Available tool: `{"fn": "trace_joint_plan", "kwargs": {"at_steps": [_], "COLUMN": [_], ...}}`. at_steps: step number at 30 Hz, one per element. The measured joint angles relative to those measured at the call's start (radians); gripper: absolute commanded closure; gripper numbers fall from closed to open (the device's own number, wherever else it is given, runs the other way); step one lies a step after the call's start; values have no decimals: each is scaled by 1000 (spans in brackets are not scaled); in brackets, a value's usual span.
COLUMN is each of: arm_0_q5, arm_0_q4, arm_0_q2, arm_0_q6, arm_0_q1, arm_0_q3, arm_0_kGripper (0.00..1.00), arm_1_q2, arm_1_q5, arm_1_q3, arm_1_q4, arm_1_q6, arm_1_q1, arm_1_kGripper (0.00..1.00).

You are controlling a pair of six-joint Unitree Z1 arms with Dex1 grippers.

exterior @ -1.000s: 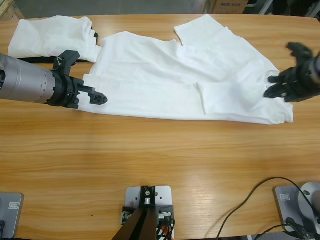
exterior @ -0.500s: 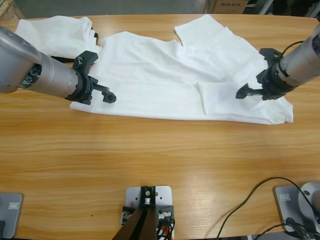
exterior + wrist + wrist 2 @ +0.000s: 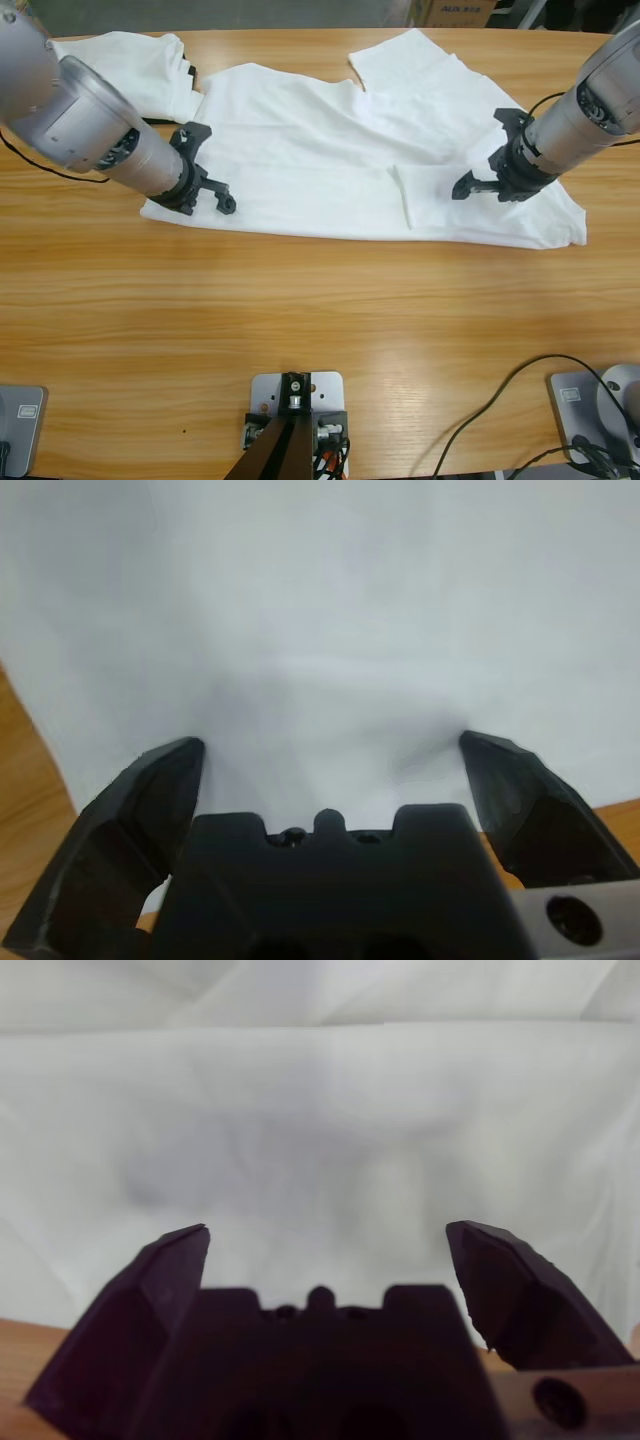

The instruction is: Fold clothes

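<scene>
The white T-shirt (image 3: 370,150) lies spread across the far half of the wooden table (image 3: 300,310). My left gripper (image 3: 215,195) sits over its left hem — jaws spread, nothing held. My right gripper (image 3: 475,185) sits over its right side — jaws likewise spread, empty.

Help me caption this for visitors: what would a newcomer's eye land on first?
The white T-shirt spread wide across the far half of the table, wrinkled and partly folded at its right end. Then the two arms over it: the left gripper at the shirt's near left edge and the right gripper over the folded right part, both with jaws open. A second white garment lies at the far left corner.
</scene>
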Motion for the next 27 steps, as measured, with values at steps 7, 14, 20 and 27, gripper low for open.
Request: {"fn": "trace_joint_plan", "kwargs": {"at_steps": [7,14,20,27], "arm_0_q5": [0,0,0,-6], "arm_0_q4": [49,144,210,253], "arm_0_q2": [8,-1,-10,-67], "arm_0_q6": [-17,-90,-150,-248], "arm_0_q1": [0,-24,-66,-122], "arm_0_q3": [-24,-30,-29,53], "arm_0_kGripper": [4,4,4,4], "arm_1_q2": [8,-7,-33,-73], "arm_1_q5": [9,47,58,74], "arm_1_q3": [15,89,127,184], "arm_1_q4": [-6,-10,-10,-10], "arm_1_q6": [38,107,173,297], "arm_1_q1": [0,0,12,141], "arm_1_kGripper": [40,46,55,55]}}
